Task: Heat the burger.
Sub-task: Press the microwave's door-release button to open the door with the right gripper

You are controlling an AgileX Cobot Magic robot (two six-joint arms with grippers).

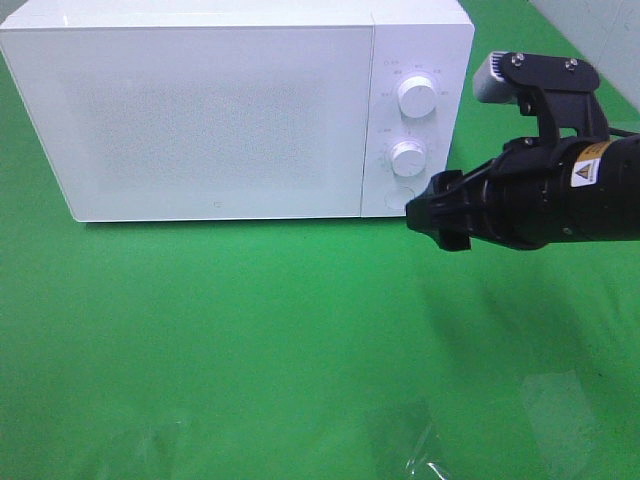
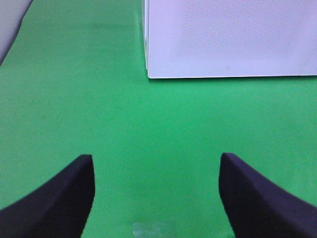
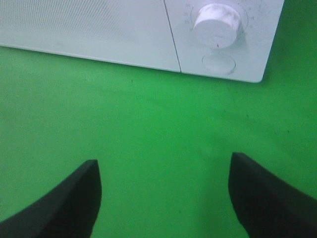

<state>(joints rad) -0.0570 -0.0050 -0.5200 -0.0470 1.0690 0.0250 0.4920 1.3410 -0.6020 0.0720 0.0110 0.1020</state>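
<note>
The burger is out of view in every frame. A white microwave (image 1: 200,110) stands at the back of the green cloth with its door shut. My right gripper (image 1: 432,215) hovers open and empty just in front of the microwave's control panel, close to the round button (image 1: 400,195) below the two knobs (image 1: 408,158). In the right wrist view the gripper (image 3: 163,161) points at the cloth ahead of the lower knob (image 3: 218,22) and button (image 3: 219,63). My left gripper (image 2: 156,157) is open and empty over bare cloth, facing the microwave's left front corner (image 2: 148,74).
Green cloth (image 1: 250,330) covers the table. Clear shiny tape patches lie on it near the front (image 1: 430,465) and front right (image 1: 560,400). A grey wall (image 1: 600,30) shows at the back right.
</note>
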